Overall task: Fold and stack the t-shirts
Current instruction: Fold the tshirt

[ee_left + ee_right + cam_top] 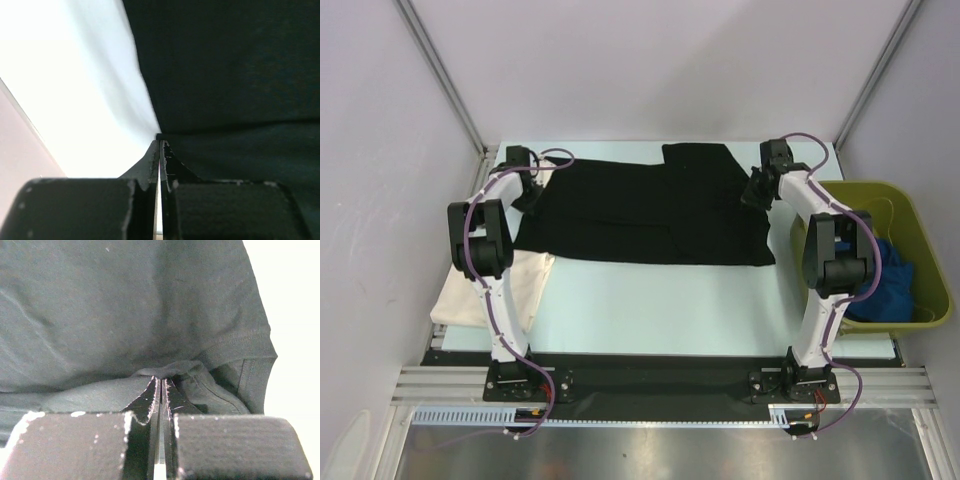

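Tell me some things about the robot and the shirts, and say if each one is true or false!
1. The black t-shirt lies spread out on the table. True.
2. The blue t-shirt lies on the table next to the black one. False: it sits in the green bin.
3. The left gripper and the right gripper are both shut on the black t-shirt. True.
4. The cream t-shirt is on the right side. False: it lies on the left, partly under the left arm.
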{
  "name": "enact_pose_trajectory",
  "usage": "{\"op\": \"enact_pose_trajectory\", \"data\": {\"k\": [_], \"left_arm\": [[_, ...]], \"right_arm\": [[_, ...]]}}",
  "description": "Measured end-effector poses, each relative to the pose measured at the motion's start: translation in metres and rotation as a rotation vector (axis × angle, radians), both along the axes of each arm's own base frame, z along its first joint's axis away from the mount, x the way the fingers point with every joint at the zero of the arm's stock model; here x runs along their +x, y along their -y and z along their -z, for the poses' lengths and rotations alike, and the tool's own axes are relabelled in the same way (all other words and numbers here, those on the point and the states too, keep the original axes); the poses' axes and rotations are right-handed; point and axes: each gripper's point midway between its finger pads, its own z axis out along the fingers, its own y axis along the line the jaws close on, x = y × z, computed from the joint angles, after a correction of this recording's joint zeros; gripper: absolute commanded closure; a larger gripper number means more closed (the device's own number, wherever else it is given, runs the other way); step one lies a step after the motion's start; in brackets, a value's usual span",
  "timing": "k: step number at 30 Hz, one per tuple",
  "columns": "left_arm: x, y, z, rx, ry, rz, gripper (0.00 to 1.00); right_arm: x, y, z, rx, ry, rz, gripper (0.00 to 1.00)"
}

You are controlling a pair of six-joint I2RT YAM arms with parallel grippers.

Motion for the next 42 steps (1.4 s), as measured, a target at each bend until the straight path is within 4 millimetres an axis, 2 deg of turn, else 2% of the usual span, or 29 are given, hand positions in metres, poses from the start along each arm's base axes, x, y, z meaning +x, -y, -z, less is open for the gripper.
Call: {"op": "enact_pose_trajectory", "data": {"k": [2, 4, 5, 6, 7, 8, 10, 11, 13, 18, 21, 24, 26, 27, 29, 31, 35, 38, 39, 41, 42], "left_arm": [[0.001, -0.001, 0.000, 0.005, 0.005, -0.003, 1.00], [0.001, -0.002, 0.000, 0.008, 0.006, -0.004, 1.00], [0.001, -0.002, 0.000, 0.011, 0.006, -0.005, 1.00], [0.001, -0.002, 0.000, 0.013, 0.005, -0.007, 1.00], [0.001, -0.003, 0.000, 0.014, 0.005, -0.007, 0.99], [0.001, -0.003, 0.000, 0.014, 0.005, -0.007, 0.86], [0.000, -0.003, 0.000, 0.014, 0.001, -0.004, 0.72], [-0.001, -0.003, 0.000, 0.014, -0.003, -0.005, 0.62], [-0.002, -0.003, 0.000, 0.018, -0.007, -0.007, 0.55], [-0.006, 0.001, -0.011, 0.000, -0.004, -0.001, 0.50], [-0.013, 0.013, -0.030, -0.024, 0.011, 0.042, 0.48], [-0.032, 0.040, -0.052, -0.031, 0.020, 0.145, 0.40], [-0.047, 0.064, -0.056, -0.034, 0.009, 0.230, 0.23], [-0.055, 0.078, -0.054, -0.037, -0.009, 0.277, 0.21], [-0.070, 0.102, -0.041, -0.050, -0.053, 0.354, 0.21], [-0.087, 0.114, -0.023, -0.057, -0.111, 0.402, 0.20], [-0.122, 0.119, 0.007, -0.056, -0.221, 0.450, 0.20], [-0.117, 0.122, 0.006, -0.040, -0.201, 0.469, 0.21], [-0.118, 0.122, 0.007, -0.033, -0.201, 0.474, 0.23], [-0.119, 0.122, 0.007, -0.018, -0.196, 0.481, 0.31], [-0.120, 0.123, 0.008, -0.013, -0.197, 0.489, 0.37]], "right_arm": [[0.006, 0.001, -0.005, -0.005, 0.013, 0.003, 0.99], [0.012, 0.002, -0.008, -0.011, 0.022, 0.006, 0.93], [0.013, 0.003, -0.008, -0.016, 0.022, 0.006, 0.88], [0.013, 0.004, -0.007, -0.019, 0.019, 0.006, 0.67], [0.012, 0.005, -0.004, -0.025, 0.010, 0.010, 0.61], [0.011, 0.008, -0.002, -0.038, 0.003, 0.008, 0.57], [0.007, 0.013, 0.003, -0.064, -0.020, 0.019, 0.52], [0.005, 0.016, 0.005, -0.081, -0.030, 0.020, 0.52], [0.002, 0.022, 0.005, -0.128, -0.037, 0.029, 0.52], [-0.017, 0.029, -0.007, -0.273, -0.054, 0.055, 0.53], [-0.045, 0.030, -0.019, -0.327, -0.071, 0.069, 0.53], [-0.078, 0.040, -0.014, -0.355, -0.118, 0.102, 0.53], [-0.097, 0.045, -0.004, -0.364, -0.159, 0.118, 0.52], [-0.106, 0.048, 0.003, -0.367, -0.186, 0.125, 0.50], [-0.119, 0.051, 0.016, -0.371, -0.230, 0.134, 0.50], [-0.127, 0.052, 0.024, -0.370, -0.257, 0.136, 0.50], [-0.131, 0.051, 0.035, -0.353, -0.264, 0.149, 0.52], [-0.137, 0.050, 0.047, -0.338, -0.275, 0.153, 0.58], [-0.141, 0.052, 0.051, -0.334, -0.284, 0.160, 0.64], [-0.146, 0.055, 0.059, -0.327, -0.298, 0.169, 0.70], [-0.148, 0.055, 0.062, -0.322, -0.301, 0.171, 0.78]]}}
